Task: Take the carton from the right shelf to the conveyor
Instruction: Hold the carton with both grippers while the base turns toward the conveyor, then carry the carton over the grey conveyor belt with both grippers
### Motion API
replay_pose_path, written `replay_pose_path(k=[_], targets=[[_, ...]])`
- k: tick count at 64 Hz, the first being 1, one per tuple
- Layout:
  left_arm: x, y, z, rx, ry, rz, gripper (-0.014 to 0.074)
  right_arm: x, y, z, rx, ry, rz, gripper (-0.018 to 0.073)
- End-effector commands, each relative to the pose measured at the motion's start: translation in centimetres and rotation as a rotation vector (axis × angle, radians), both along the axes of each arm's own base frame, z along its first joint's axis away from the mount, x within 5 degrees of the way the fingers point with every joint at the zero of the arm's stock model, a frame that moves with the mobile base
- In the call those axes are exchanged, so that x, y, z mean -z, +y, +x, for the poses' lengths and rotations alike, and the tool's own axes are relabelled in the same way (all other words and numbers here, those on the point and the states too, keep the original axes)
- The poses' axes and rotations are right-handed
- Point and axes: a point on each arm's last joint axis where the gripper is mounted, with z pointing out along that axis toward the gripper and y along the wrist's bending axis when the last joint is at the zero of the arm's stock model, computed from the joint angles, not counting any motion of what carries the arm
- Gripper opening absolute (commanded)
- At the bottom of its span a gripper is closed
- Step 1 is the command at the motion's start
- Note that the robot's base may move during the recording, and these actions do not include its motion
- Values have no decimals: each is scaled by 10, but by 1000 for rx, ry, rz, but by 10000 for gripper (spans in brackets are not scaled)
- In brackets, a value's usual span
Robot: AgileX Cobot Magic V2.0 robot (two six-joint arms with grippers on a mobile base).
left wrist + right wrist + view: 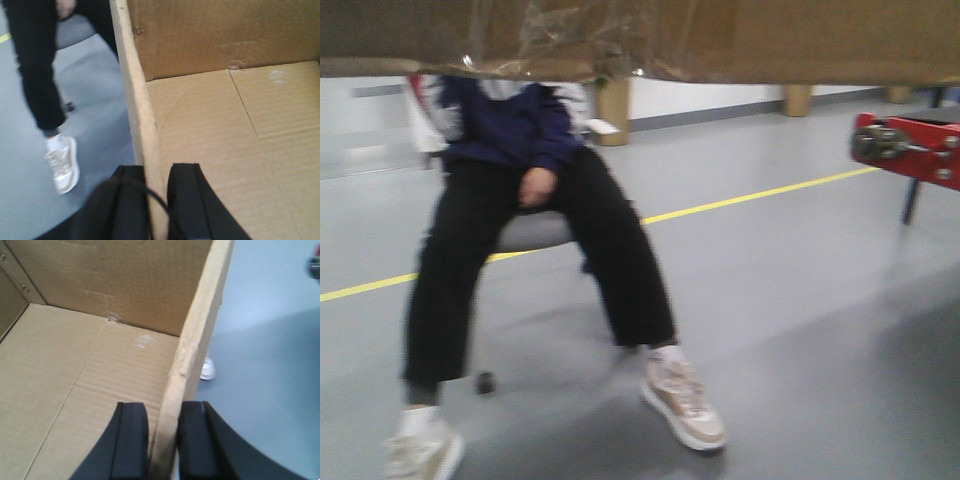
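Left gripper (159, 172) clamps the carton (225, 150) on its left wall, and right gripper (164, 410) clamps the right wall. Carton hangs above the floor, shelf out of view. Move both arms level and in sync toward the red conveyor end (910, 145), avoiding the seated person (520, 200).

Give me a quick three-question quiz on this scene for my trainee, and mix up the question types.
1. True or false: the left pincer and the right pincer each straddle a side wall of the carton.
2. What does the front camera show below the carton? A) a seated person B) a dog C) a ladder
3. Fill the gap: the floor line is ____.
Key: 1 true; 2 A; 3 yellow.
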Motion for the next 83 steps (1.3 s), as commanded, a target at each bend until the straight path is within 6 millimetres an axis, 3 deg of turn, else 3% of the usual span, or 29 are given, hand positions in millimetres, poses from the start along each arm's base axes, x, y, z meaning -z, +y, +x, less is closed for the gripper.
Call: replay_pose_path(k=[1, 83], targets=[[-8, -4, -3, 47, -67, -37, -16, -5, 3, -2, -35, -44, 32, -70], [-12, 5, 1, -18, -135, 48, -16, -5, 3, -2, -35, -44, 32, -70]])
